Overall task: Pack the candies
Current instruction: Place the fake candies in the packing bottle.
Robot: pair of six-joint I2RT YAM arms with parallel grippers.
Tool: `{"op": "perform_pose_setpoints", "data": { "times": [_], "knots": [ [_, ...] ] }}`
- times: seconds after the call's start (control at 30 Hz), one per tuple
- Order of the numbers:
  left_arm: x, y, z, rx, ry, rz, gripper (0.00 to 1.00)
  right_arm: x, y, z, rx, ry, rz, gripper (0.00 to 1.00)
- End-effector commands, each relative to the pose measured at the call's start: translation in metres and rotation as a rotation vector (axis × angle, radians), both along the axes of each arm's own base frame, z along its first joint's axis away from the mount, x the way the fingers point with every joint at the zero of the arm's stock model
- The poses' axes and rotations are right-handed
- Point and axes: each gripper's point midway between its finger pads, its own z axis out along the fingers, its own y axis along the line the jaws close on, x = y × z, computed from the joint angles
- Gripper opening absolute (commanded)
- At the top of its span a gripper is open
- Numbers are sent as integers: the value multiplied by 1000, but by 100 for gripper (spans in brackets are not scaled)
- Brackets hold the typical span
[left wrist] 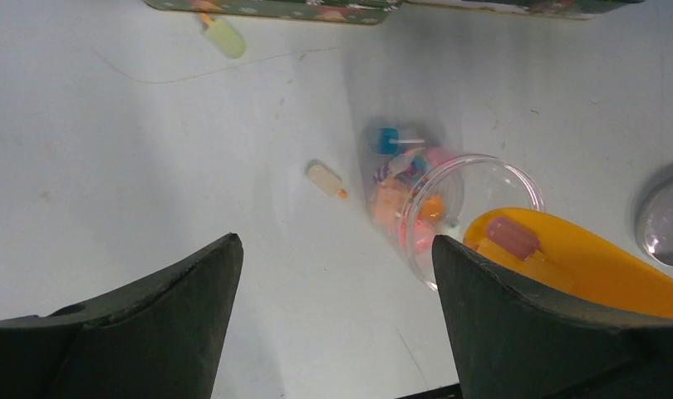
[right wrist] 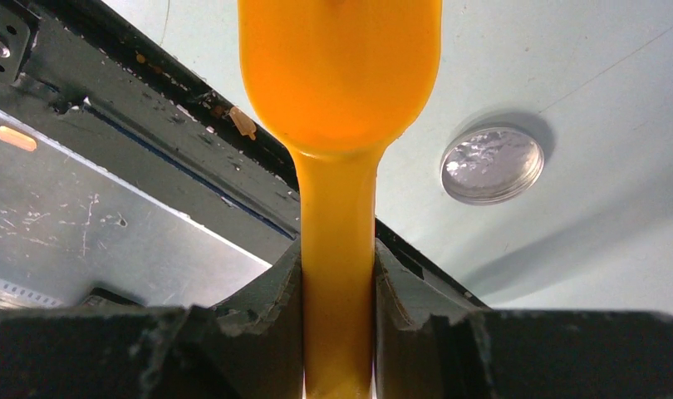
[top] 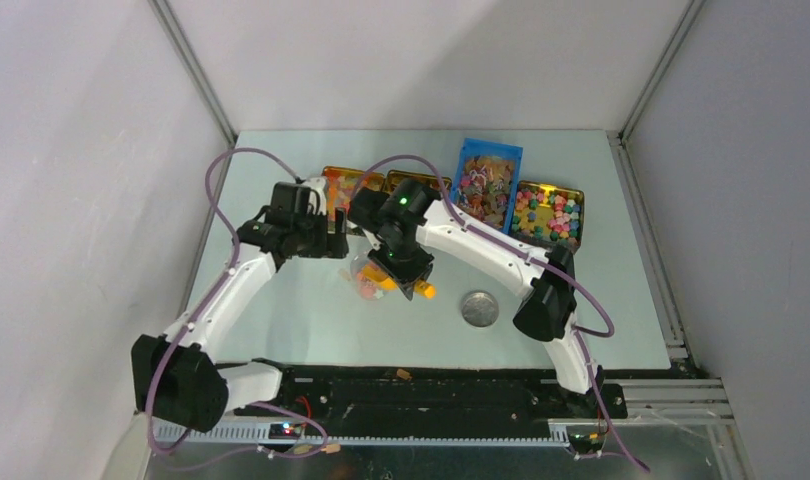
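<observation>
A clear jar (left wrist: 437, 218) stands upright on the table with its mouth under the orange scoop (left wrist: 584, 268). Several candies (left wrist: 397, 193) sit inside it. A pink candy (left wrist: 512, 237) rests in the scoop's bowl. Two loose candies (left wrist: 326, 179) (left wrist: 223, 36) lie on the table. My left gripper (left wrist: 335, 249) is open above bare table, left of the jar; from above it (top: 338, 232) hangs beside the jar (top: 366, 285). My right gripper (right wrist: 339, 258) is shut on the scoop's handle (right wrist: 339, 316), over the jar (top: 406, 272).
A round silver lid (top: 479, 308) lies right of the jar. At the back stand a blue tray (top: 488, 185) and several tins (top: 548, 213) (top: 349, 182) of candies. A stray candy (right wrist: 243, 122) lies on the black rail at the near edge.
</observation>
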Motion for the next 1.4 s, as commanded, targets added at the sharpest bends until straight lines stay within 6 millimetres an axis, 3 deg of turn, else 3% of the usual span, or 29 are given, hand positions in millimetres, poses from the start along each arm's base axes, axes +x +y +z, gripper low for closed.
{"op": "perform_pose_setpoints", "data": {
  "times": [0.0,0.23,0.43,0.63,1.37],
  "knots": [
    [4,-17,-13,-152,56,-27,91,-2,-3,17,13,-21,-7,0],
    [22,-42,-23,-497,163,-39,88,-2,-4,19,14,-25,-7,0],
    [25,-58,-42,-612,269,-56,87,-2,-6,20,16,-27,-9,0],
    [16,-66,-61,-665,350,-41,86,-2,-7,22,19,-32,-11,0],
    [-16,-105,-73,-700,409,-71,84,-13,-22,26,-1,-30,-25,0]
  ]
}}
